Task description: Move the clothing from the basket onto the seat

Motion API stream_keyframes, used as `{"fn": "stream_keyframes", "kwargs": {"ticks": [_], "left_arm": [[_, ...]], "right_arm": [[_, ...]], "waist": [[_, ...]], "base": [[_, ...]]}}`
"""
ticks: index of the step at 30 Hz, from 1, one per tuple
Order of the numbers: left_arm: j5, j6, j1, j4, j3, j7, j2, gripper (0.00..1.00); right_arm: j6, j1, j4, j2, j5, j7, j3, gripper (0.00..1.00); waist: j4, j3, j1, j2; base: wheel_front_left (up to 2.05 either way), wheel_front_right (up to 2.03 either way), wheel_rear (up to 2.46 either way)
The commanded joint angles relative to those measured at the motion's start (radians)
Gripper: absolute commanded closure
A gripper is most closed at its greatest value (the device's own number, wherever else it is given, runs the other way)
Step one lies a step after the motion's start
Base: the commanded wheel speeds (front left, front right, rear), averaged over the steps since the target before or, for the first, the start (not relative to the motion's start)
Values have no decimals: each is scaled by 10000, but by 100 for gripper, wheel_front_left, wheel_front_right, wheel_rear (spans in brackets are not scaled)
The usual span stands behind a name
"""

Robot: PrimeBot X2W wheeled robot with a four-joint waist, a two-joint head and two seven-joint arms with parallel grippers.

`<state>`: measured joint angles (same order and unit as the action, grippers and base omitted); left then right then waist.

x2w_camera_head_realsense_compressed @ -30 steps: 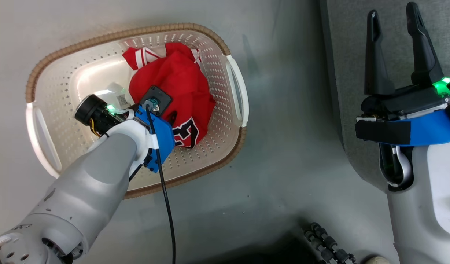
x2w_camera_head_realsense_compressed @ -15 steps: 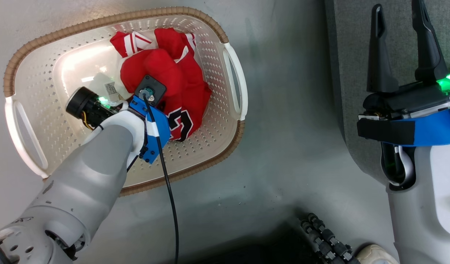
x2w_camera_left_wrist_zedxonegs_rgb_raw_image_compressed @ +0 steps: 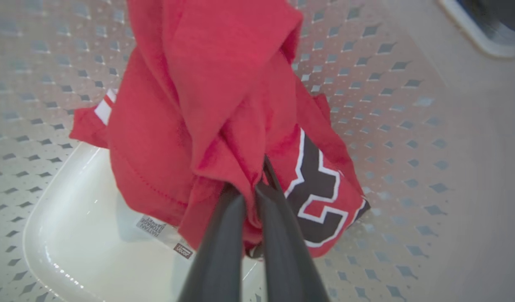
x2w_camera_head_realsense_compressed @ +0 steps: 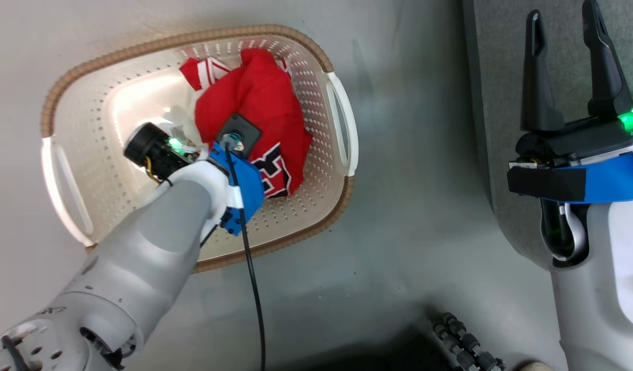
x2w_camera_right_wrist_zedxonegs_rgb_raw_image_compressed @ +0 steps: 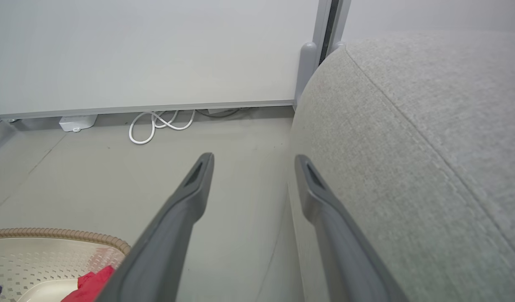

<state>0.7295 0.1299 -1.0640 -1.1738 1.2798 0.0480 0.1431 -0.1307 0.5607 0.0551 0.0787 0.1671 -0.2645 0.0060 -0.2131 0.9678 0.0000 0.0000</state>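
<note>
The cream basket (x2w_camera_head_realsense_compressed: 141, 46) with its brown rim stands on the floor. Inside it lies the red clothing (x2w_camera_head_realsense_compressed: 260, 98). A striped garment (x2w_camera_head_realsense_compressed: 205, 69) peeks out at the far side. My left arm reaches down into the basket. In the left wrist view my left gripper (x2w_camera_left_wrist_zedxonegs_rgb_raw_image_compressed: 251, 188) is shut on a fold of the lettered garment (x2w_camera_left_wrist_zedxonegs_rgb_raw_image_compressed: 224, 84), which is bunched up above the basket floor (x2w_camera_left_wrist_zedxonegs_rgb_raw_image_compressed: 73, 251). My right gripper (x2w_camera_head_realsense_compressed: 561, 10) stands open with nothing in it, over the edge of the grey seat (x2w_camera_head_realsense_compressed: 502, 77), and its wrist view shows the seat's rounded corner (x2w_camera_right_wrist_zedxonegs_rgb_raw_image_compressed: 408, 147).
A black cable (x2w_camera_head_realsense_compressed: 252, 288) trails from my left wrist across the floor. A black ribbed part (x2w_camera_head_realsense_compressed: 466, 345) lies at the bottom edge. By the wall are a white coiled cord (x2w_camera_right_wrist_zedxonegs_rgb_raw_image_compressed: 161, 121) and a white adapter (x2w_camera_right_wrist_zedxonegs_rgb_raw_image_compressed: 77, 122). Grey floor separates basket and seat.
The head view swayed left, then back right. The red garment lies nearly as before under my left wrist, its lettering hardly changed. The right gripper has stayed open by the seat.
</note>
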Motion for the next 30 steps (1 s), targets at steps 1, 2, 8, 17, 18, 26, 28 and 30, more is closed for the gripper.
{"fn": "stream_keyframes", "kwargs": {"ticks": [1,2,8,17,18,26,28,30], "left_arm": [[-109,7,120,138,31,158,-78,100],[-88,7,158,209,32,244,-135,100],[-43,7,445,669,32,900,-419,100],[93,7,921,1088,33,1842,-711,100],[78,7,968,1125,35,1899,-728,100],[229,7,1028,1484,-45,2179,-839,100],[212,7,915,1754,-284,2185,-866,100],[121,7,1029,1991,-552,2180,-816,100]], "right_arm": [[-1,-40,70,101,-58,2,-52,0],[-1,-64,95,140,-70,2,-70,0],[-1,-306,273,365,-82,2,-112,0],[-1,-621,650,681,-141,2,-62,0],[-1,-659,694,710,-138,2,-61,0],[-1,-1147,1040,807,-158,2,-159,0],[-1,-1259,1085,808,-148,2,-200,0],[-1,-1433,1170,776,-144,2,-236,0]], "waist": [[192,-274,0,0],[269,-386,0,0],[785,-1201,0,0],[1444,-2589,0,0],[1504,-2749,0,0],[1921,-4028,0,0],[1987,-4325,0,0],[2036,-4666,0,0]], "base": [[0,0,0],[0,0,0],[0,0,0],[0,0,0],[0,0,0],[0,0,0],[0,0,0],[0,0,0]]}}
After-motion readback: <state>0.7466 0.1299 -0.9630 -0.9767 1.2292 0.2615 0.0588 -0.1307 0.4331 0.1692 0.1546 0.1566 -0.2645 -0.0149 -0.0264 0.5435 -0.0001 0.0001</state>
